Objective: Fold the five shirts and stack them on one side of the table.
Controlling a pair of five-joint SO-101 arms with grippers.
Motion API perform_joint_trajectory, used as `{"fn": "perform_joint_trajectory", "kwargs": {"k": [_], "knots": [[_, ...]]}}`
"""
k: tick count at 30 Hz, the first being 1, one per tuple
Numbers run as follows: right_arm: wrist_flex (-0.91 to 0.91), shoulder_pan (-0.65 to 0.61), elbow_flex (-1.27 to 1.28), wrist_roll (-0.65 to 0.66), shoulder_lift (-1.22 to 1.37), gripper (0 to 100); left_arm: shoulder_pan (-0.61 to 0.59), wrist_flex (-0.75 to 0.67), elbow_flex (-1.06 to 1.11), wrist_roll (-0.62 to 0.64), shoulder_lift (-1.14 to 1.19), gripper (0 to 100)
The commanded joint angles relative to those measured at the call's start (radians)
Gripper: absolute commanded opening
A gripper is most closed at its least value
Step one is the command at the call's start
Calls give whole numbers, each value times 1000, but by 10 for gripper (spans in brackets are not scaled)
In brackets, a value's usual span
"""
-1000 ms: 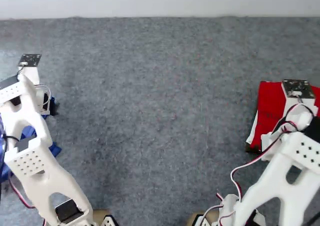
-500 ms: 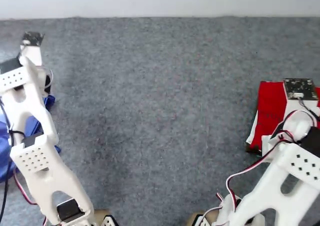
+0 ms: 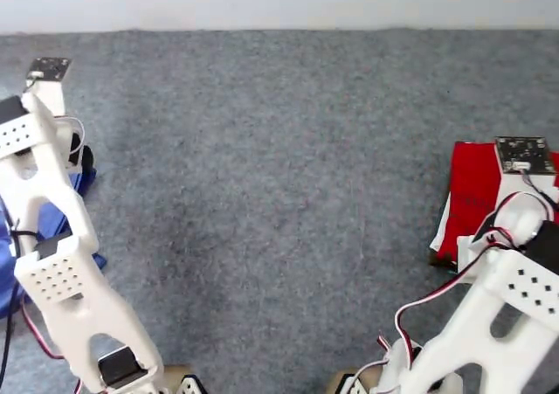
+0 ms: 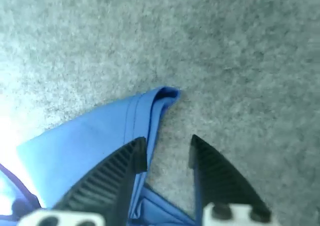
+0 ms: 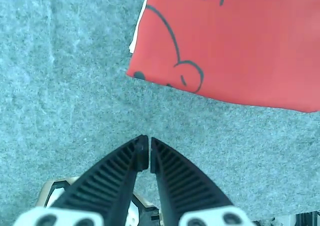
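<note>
My left pincer (image 4: 167,147) has reached farther out and sits released at the blue shirt (image 4: 85,146) edge; my right pincer (image 5: 145,147), clenched empty, faces the red shirt (image 5: 240,40).

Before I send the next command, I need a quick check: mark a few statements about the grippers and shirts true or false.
1. The left gripper has its fingers open over a corner of the blue shirt. True.
2. The right gripper holds the red shirt. False: it is shut on nothing, over bare table beside that shirt.
3. The red shirt lies mid-table. False: it lies at the table's edge by the right arm.
4. The blue shirt lies on the left arm's side. True.
</note>
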Motion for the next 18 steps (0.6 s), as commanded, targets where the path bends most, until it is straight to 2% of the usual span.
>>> {"fn": "perform_joint_trajectory", "kwargs": {"k": [1, 4, 18], "knots": [[38, -10, -5, 9, -18, 13, 0, -86, 27, 2, -11, 174], [38, -10, -5, 9, -18, 13, 0, -141, 51, 5, 9, 179], [39, -7, -3, 9, -18, 13, -52, -143, -120, 6, 247, 163]]}}
